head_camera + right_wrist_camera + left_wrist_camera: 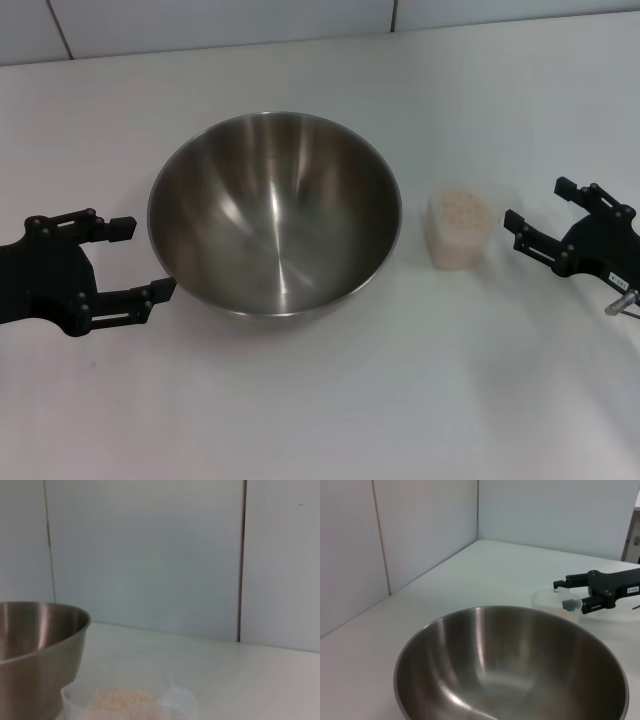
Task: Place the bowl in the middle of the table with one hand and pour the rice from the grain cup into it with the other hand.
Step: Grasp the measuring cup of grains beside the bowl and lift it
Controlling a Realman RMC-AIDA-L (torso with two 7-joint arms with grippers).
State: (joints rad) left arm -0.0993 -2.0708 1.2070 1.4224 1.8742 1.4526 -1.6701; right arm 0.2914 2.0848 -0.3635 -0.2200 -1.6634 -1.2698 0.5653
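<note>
A large steel bowl stands on the white table, near its middle, and holds nothing. My left gripper is open just left of the bowl, its fingers at the rim's left edge without gripping it. To the right of the bowl stands the clear grain cup, filled with pale rice. My right gripper is open a short way right of the cup, apart from it. In the left wrist view the bowl, the cup and the right gripper show. The right wrist view shows the bowl and the rice.
White wall panels rise behind the table's far edge. Bare tabletop stretches in front of the bowl and cup.
</note>
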